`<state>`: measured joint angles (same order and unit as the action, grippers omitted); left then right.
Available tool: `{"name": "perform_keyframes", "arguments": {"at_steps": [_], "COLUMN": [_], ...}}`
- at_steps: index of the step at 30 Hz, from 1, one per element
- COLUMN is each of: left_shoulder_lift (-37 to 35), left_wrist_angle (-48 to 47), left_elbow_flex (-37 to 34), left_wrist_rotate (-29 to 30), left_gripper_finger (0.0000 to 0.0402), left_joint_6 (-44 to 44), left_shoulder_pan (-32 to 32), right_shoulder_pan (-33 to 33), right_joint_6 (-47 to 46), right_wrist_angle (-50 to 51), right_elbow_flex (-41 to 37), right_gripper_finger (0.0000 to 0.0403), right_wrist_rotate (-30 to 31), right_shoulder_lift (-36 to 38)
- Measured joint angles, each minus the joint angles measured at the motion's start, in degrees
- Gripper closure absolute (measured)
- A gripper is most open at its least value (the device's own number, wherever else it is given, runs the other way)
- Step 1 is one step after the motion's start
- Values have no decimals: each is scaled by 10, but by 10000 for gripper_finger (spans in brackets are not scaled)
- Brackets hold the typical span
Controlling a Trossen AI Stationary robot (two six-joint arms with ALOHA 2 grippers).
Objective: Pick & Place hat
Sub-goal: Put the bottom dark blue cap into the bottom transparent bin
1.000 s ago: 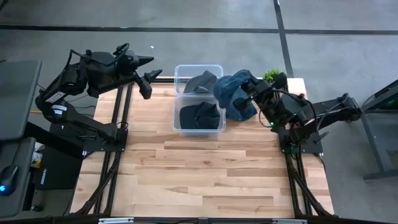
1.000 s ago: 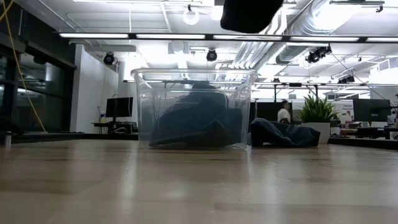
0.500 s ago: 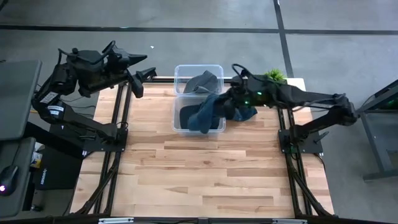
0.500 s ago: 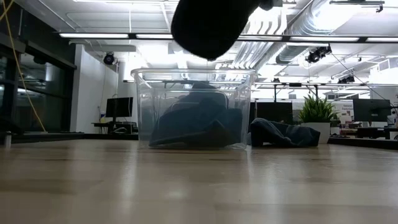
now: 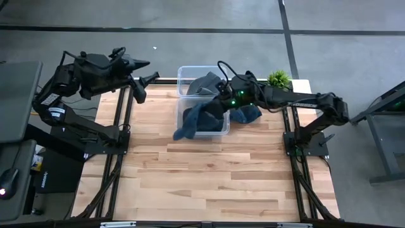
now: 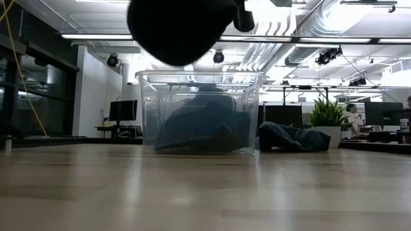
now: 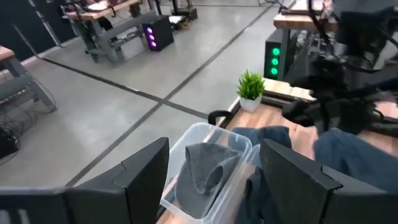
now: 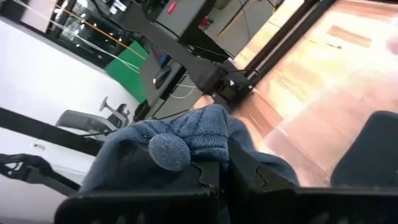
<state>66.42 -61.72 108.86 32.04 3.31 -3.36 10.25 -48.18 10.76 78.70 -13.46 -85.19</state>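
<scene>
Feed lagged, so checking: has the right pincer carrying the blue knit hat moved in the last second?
Yes. The right pincer has carried the blue knit hat leftward across the clear plastic bin; the hat now hangs over the bin's left front corner.

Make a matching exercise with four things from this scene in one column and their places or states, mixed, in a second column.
Things:
1. blue knit hat
2. grey hat
3. potted plant
4. left gripper

Places or states:
A. at the table's far right corner
B. open, off the table's far left edge
C. lying in the far clear bin
D. hanging from the right gripper over the near bin

Pairs: 1-D, 2-C, 3-A, 4-B
</scene>
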Motion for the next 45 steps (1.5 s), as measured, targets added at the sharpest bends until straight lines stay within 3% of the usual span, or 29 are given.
{"name": "perform_keyframes", "arguments": {"at_steps": [7,16,21,29,33,45], "left_shoulder_lift": [1,12,50,86,83,107], "left_wrist_angle": [8,122,125,141,168,249], "left_elbow_flex": [-68,-167,-186,-185,-184,-183], "left_wrist_rotate": [-11,-36,-72,-126,-125,-44], "left_gripper_finger": [151,151,151,151,151,151], "left_joint_6": [-13,-111,-169,-143,-135,-159], "left_shoulder_pan": [0,0,0,2,17,57], "right_shoulder_pan": [15,41,46,52,59,90], "right_joint_6": [23,49,66,104,124,162], "right_wrist_angle": [-4,7,6,12,38,18], "right_elbow_flex": [0,0,0,0,0,0], "right_gripper_finger": [402,402,403,403,403,403], "right_wrist_rotate": [26,41,46,86,121,171], "right_shoulder_lift": [5,17,17,17,17,17]}}
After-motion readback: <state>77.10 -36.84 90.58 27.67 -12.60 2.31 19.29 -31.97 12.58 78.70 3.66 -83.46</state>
